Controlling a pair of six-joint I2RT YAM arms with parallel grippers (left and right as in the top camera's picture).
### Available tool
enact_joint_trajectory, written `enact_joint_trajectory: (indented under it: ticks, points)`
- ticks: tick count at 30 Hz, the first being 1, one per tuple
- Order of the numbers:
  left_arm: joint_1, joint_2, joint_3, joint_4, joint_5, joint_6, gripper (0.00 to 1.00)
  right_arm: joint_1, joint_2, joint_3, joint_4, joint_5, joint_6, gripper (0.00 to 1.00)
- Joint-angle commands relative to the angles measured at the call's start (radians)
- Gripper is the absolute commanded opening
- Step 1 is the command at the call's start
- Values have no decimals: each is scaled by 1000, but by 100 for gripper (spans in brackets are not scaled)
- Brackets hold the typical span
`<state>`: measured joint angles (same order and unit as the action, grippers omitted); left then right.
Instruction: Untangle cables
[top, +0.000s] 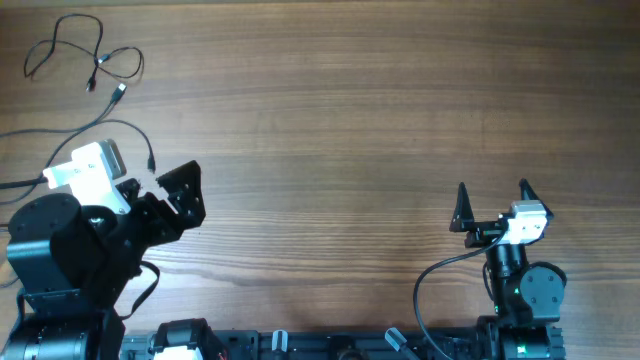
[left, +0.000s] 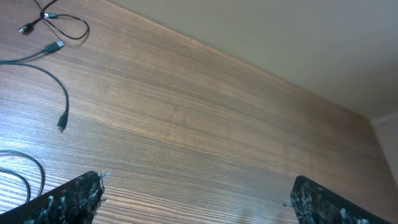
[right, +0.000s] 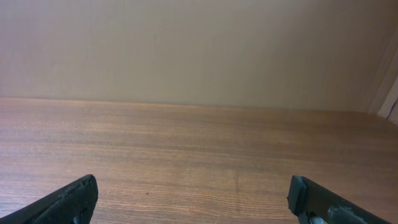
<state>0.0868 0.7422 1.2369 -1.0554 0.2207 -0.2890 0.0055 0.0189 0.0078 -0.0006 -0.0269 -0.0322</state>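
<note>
**Item: cables** – thin black wires with small plug ends, bunched in loose crossing loops on the bench.

**Position, taken from the left claw**: the bunch lies ahead of it and off to its left, well apart, near the far left corner. In the left wrist view the same bunch sits in the upper left corner, so the claw is not aimed at it. The bunch's long axis runs roughly side to side across the bench, with plug ends trailing on the side towards the claw.

**Second piece:** a stray wire arcs in from beyond the left claw's left side and ends in a plug close beside it, apart from the bunch as far as can be seen. A further loop shows at the lower left edge of the left wrist view; where it leads cannot be told.

**Left claw:** fingers spread wide, nothing between them, raised off the bench.

**Right claw**: far to the right of the left claw, fingers likewise spread and empty; its wrist view shows only bare wood and wall.

**Judgement:** the left arm is much the nearer – the reach should go forward and leftward, turning to cross a strand instead of lying along it.
</note>
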Motion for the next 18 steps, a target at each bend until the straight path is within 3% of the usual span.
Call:
enact_joint_trajectory:
  ticks: [1, 18]
  points:
    - [-5, -2, 1, 2, -10, 20, 100, -4, -15, -3, 2, -20, -17, 100]
    - [-5, -2, 1, -57, -9, -12, 100, -4, -14, -3, 2, -20, -18, 99]
